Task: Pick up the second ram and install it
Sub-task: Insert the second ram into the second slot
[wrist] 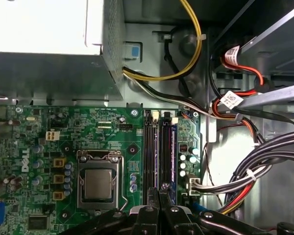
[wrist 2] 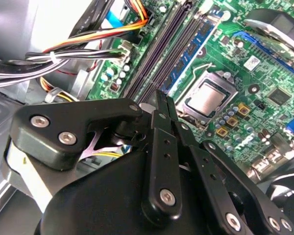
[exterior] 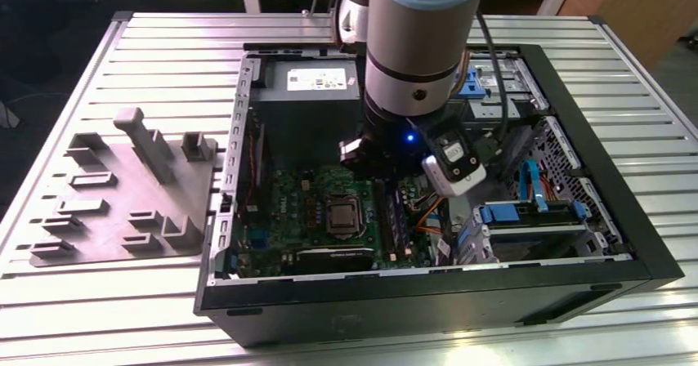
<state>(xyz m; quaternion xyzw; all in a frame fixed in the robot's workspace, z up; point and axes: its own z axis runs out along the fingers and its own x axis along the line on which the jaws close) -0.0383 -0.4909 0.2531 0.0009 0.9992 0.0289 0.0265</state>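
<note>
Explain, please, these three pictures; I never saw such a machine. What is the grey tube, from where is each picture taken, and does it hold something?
The grey tube is a robot arm reaching into an open computer case on a metal table. The exterior view comes from a camera off the arm; both wrist views come from cameras on it, looking past the gripper at the motherboard, its processor and memory slots. The fingers look shut; whether they hold the second ram, I cannot tell. A grey tray lies beside the case.
</note>
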